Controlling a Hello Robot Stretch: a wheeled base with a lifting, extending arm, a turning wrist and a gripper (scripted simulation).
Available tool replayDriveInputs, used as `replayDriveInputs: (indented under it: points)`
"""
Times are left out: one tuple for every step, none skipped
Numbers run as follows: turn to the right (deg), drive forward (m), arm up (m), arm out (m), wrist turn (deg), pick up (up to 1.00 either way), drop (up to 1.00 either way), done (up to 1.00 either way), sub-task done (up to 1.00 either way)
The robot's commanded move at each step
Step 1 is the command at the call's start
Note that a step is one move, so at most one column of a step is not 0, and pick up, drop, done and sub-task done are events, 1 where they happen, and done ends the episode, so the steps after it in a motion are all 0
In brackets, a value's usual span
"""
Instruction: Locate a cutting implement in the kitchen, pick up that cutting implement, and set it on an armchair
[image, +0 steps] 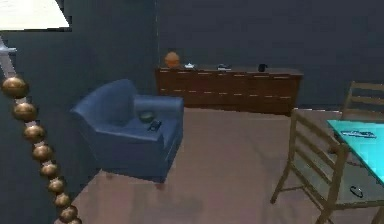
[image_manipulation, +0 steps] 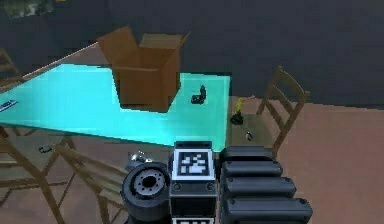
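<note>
Armchair: the blue armchair (image: 130, 125) sits near left in the forward view, facing right, so it is easy to drive to. A small dark thing (image: 150, 123) lies on its seat.
Cutting implement: you cannot single it out. A dark blob (image_manipulation: 198, 97) on the turquoise table (image_manipulation: 70, 100), right of the cardboard box (image_manipulation: 145, 68), is too small to name.
Gripper (image_manipulation: 140, 162): it sits low and close to the body, probably drawn in for driving. You cannot tell whether the claw is spread or pressed together, or whether it holds anything.
</note>
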Motion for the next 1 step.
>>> replayDriveInputs:
  points:
    - [12.0,0.0,0.0,0.0,0.0,0.0,0.0,0.0,0.0]
